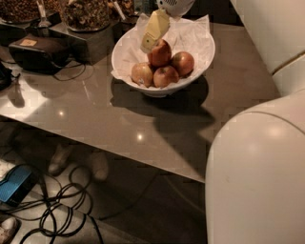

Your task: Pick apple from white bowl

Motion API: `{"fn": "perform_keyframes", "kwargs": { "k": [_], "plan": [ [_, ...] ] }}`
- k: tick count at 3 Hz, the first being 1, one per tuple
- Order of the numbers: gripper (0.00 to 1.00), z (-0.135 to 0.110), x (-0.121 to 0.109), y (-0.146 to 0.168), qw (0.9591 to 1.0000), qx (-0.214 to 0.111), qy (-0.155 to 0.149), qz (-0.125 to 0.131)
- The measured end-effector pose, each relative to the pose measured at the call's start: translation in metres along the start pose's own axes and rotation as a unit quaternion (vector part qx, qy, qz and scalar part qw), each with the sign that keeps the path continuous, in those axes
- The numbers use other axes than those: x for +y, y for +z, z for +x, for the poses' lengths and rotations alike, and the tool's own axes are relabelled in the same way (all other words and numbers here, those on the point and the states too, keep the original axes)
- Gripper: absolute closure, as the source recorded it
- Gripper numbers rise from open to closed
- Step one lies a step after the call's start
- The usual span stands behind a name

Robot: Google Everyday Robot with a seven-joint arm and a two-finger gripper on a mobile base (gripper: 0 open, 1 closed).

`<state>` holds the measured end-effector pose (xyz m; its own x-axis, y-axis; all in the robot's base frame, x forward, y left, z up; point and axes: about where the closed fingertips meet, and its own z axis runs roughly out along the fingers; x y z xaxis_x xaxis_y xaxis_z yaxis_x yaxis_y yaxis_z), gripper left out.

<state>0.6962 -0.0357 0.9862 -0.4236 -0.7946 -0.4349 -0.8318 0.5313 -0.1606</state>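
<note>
The white bowl (200,43) lined with crumpled white paper stands on the grey table at the top centre. It holds several apples. The deepest red apple (161,53) lies on top of the pile, with a second red one (183,63) to its right and paler ones in front. My gripper (152,34), yellowish with a white wrist, reaches down from the top edge into the bowl. Its tip is at the upper left side of the red apple, touching or just above it.
Dark dishes of nuts (86,12) and a black box (40,52) stand at the table's back left. My white arm (257,176) fills the lower right. Cables (57,214) and a blue object (16,183) lie on the floor below the table's front edge.
</note>
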Motion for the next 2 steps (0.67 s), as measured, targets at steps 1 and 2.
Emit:
{"fn": "perform_keyframes", "kwargs": {
  "k": [1,2],
  "plan": [
    [0.10,0.005,-0.007,0.015,0.9999,0.016,0.001,0.006],
    [0.08,0.012,-0.009,0.030,0.9996,0.028,0.004,0.002]
  ]
}}
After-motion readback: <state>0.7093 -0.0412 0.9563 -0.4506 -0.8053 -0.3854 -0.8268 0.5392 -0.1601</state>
